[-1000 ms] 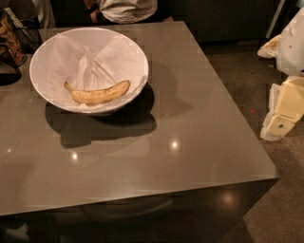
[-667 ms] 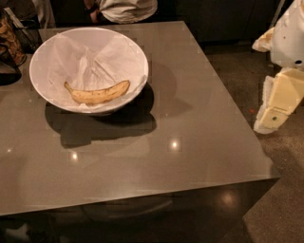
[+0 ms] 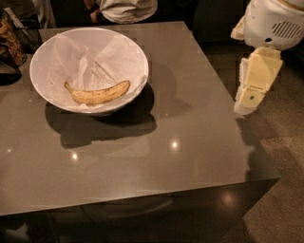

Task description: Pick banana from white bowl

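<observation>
The banana (image 3: pixel 97 94) is yellow with brown speckles and lies on crinkled white paper inside the white bowl (image 3: pixel 137 60), its stem end pointing left. The bowl stands at the back left of the grey table (image 3: pixel 190 142). My gripper (image 3: pixel 247 103) hangs from the white arm (image 3: pixel 273 21) at the right of the view, high above the table's right edge. It is far to the right of the bowl and touches nothing.
A person (image 3: pixel 127 7) stands behind the table's far edge. A dark patterned bag (image 3: pixel 9 45) sits at the left, next to the bowl. The table's right edge drops to speckled floor (image 3: pixel 285 156).
The arm and gripper have moved left and slightly up, from beyond the table's right side to its right edge. The banana and bowl have not moved.
</observation>
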Robot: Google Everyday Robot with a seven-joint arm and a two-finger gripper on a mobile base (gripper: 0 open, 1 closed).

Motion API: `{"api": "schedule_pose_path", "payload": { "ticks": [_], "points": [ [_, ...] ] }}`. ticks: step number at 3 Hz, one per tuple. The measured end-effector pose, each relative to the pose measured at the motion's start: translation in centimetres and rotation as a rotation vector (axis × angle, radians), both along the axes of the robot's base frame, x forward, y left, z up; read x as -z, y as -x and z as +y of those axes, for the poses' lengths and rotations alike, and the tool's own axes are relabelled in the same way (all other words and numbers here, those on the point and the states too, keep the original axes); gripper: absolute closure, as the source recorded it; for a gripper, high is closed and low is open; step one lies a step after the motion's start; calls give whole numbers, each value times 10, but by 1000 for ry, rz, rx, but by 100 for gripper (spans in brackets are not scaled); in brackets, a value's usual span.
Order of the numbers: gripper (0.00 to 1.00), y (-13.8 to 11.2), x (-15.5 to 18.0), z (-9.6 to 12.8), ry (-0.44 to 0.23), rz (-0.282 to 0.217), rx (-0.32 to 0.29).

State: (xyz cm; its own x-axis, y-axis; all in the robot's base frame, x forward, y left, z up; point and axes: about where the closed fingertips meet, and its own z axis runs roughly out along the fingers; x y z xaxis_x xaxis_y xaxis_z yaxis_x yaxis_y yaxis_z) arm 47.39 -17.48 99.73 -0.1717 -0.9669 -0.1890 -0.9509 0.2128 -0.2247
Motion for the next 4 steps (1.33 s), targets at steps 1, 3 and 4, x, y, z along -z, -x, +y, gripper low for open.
{"api": "schedule_pose_path", "payload": {
  "ticks": [1,3,4],
  "points": [
    [0,-13,3,18,26,10,-53],
    [0,-25,-11,43,3,-64,-124],
    [0,-35,-20,67,14,-84,-191]
  ]
}}
